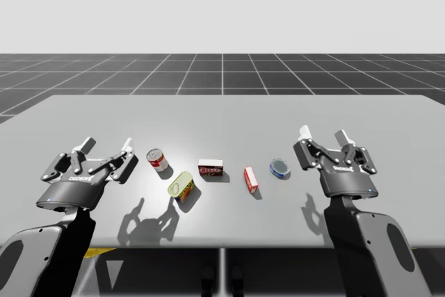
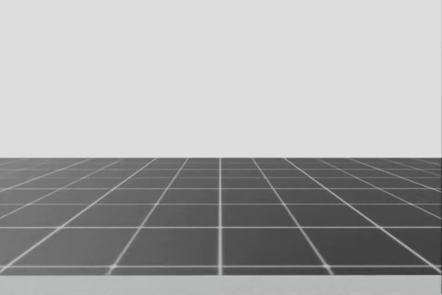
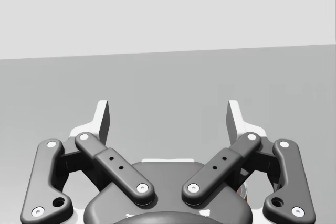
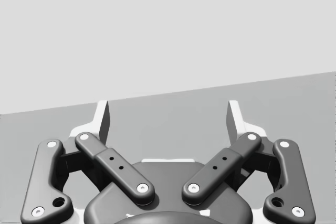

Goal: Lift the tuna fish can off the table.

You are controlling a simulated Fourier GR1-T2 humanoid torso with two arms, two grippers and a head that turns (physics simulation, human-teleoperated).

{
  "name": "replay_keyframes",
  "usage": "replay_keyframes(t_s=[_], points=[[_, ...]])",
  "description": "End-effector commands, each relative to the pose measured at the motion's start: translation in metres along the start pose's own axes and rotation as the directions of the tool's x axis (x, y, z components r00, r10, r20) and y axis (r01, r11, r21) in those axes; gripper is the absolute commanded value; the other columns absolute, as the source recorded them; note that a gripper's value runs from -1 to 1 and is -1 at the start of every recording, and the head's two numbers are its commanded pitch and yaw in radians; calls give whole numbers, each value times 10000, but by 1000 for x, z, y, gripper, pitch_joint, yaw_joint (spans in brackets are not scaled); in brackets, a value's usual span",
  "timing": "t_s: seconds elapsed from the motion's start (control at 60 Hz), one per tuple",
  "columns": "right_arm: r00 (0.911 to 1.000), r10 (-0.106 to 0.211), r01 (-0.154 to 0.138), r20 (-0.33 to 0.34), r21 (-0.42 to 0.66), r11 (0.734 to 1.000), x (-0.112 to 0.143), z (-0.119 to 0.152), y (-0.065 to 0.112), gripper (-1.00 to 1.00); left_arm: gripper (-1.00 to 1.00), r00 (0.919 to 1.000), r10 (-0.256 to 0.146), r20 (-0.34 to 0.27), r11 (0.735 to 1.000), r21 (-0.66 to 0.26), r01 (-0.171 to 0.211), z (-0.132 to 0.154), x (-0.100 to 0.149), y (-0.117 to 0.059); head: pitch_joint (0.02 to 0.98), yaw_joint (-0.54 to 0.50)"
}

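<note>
A low round can with a blue side and a grey lid [image 1: 279, 167] stands on the grey table [image 1: 222, 116], right of the middle. My right gripper [image 1: 324, 137] hovers open just right of it, nothing between its fingers. In the right wrist view that gripper [image 4: 168, 119] spreads wide over bare table. My left gripper [image 1: 106, 148] hangs open at the table's left side, far from the blue can. The left wrist view shows the same gripper [image 3: 168, 119] with its fingers apart and nothing held.
In a row left of the blue can lie a small red and white box [image 1: 250, 179], a dark red box [image 1: 211, 169], a yellow-green tin standing upright and a red and white can [image 1: 158, 160]. The table's front edge runs close behind both arms.
</note>
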Motion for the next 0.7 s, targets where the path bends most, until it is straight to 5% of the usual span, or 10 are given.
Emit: replay_keyframes(t_s=[0.017, 0.167, 0.267, 0.7], points=[[9997, -68, 73, -254, 208, 9998, 3, 4, 1, -1000, -1000, 10000, 2, -1, 10000, -9, -2, 0, 0, 0, 57, -3], [9988, -407, 423, -277, 585, 9974, 4, 2, -2, -1000, -1000, 10000, 6, -4, 10000, -5, -6, 0, 0, 0, 83, -4], [9991, -324, 338, -276, 508, 9981, 2, 1, -3, -1000, -1000, 10000, 7, -6, 10000, -7, -7, 0, 0, 0, 146, -4], [9995, -173, 182, -270, 367, 9992, 1, -2, -4, -1000, -1000, 10000, -44, 6, 10000, -48, 44, 0, 0, 1, 618, -111]])
